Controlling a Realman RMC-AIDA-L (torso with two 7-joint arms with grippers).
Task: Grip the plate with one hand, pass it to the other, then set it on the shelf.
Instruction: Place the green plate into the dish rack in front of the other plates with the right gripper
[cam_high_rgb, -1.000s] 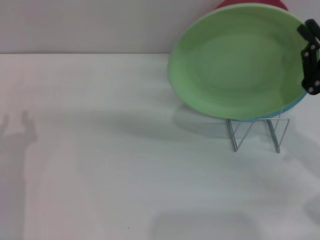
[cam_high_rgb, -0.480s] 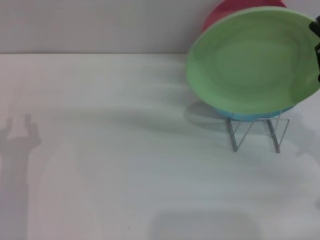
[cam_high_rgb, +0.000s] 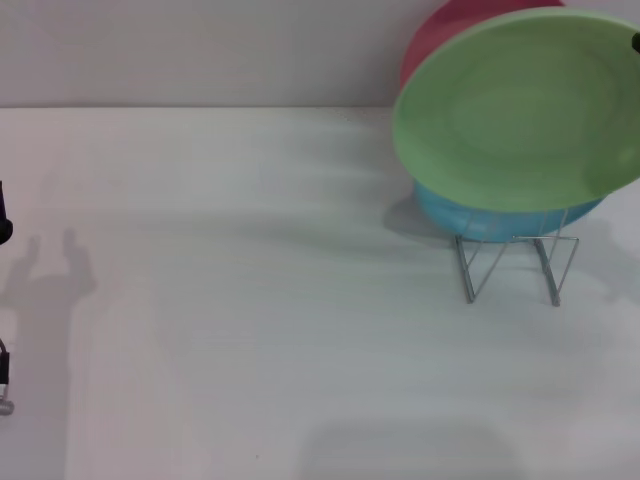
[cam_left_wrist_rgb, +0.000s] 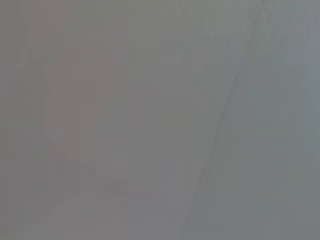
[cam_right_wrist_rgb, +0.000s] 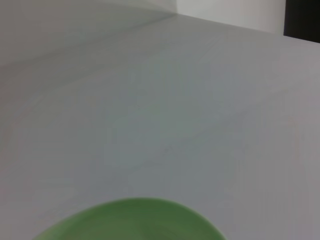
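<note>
Green plate (cam_high_rgb: 520, 110) above shelf (cam_high_rgb: 515, 262); right gripper hidden.

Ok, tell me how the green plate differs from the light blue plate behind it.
The green plate is in front, tilted with most of its face in view; the light blue plate shows only as a crescent under the green one's lower edge. The blue one sits low in the wire rack; the green one is higher, running off the picture's right edge. Both are round.

Green plate (cam_high_rgb: 520, 110) tilts in air above wire shelf (cam_high_rgb: 515, 265).
</note>
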